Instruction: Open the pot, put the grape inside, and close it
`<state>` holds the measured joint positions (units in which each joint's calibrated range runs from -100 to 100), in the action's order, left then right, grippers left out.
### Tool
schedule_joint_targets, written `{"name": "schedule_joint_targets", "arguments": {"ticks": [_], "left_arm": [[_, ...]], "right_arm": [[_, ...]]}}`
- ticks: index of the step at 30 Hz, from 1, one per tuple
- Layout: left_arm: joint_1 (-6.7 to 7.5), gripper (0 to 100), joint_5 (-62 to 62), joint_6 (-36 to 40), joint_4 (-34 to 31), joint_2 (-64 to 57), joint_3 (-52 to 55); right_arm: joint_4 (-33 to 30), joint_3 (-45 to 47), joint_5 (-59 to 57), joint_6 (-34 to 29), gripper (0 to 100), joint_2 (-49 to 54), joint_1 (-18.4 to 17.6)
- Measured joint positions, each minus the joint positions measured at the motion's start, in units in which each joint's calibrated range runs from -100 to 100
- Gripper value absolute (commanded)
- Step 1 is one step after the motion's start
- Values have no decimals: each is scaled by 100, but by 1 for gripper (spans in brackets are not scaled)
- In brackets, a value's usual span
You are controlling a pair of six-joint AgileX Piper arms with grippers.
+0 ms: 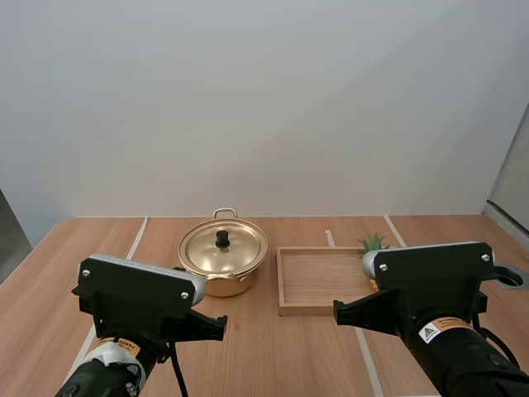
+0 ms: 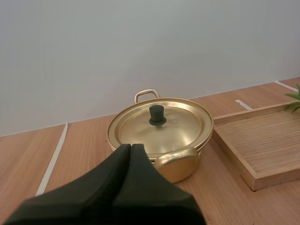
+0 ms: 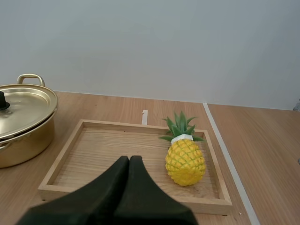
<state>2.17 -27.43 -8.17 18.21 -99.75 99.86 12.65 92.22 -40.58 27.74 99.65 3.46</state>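
Judging from how things lie, the task looks finished. The gold pot (image 1: pixel 223 265) stands on the tabletop (image 1: pixel 273 356) with its lid (image 2: pixel 161 126) seated flat and the black knob (image 2: pixel 157 115) free of any grip. Just beside the pot lies the wooden tray (image 3: pixel 108 150).

The only fruit in view is not a grape. It is a small yellow pineapple (image 3: pixel 185 161) with a green crown, inside the tray near its right wall. I cannot tell whether it stands or lies there.

The left pincer (image 2: pixel 131 146) has its 2 fingers pressed together on nothing, and it points at the pot from just short of the near handle (image 2: pixel 177 161). The right pincer (image 3: pixel 129 158) is likewise closed and empty, on the near side of the tray and aimed toward the pineapple.

None of the 3 steps appears to remain: lifting the lid, putting the grape into the pot, and setting the lid back on.

For writing, the right arm (image 1: pixel 463 364) carries a sticker (image 1: pixel 428 333) with a yellow warning triangle, and its text is too small to read. No brand or lettering shows on the pot, lid or tray.
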Motion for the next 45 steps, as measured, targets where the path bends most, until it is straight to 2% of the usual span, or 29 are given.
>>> {"name": "schedule_joint_targets", "arguments": {"ticks": [7,12,16,21,23,45], "left_arm": [[0,0,0,0,-96,0,0],[0,0,-47,10,-1142,0,0],[-21,0,-250,10,-1417,0,0],[-201,0,-320,10,-1443,0,0],[-229,0,-320,10,-1459,0,0],[-229,0,-377,10,-1459,0,0]], "right_arm": [[42,0,0,0,0,0,0],[42,262,184,0,0,0,0],[-70,688,382,0,0,0,0],[-397,757,584,0,0,0,0],[-450,757,619,0,0,0,0],[-486,757,636,-95,0,0,0]]}}
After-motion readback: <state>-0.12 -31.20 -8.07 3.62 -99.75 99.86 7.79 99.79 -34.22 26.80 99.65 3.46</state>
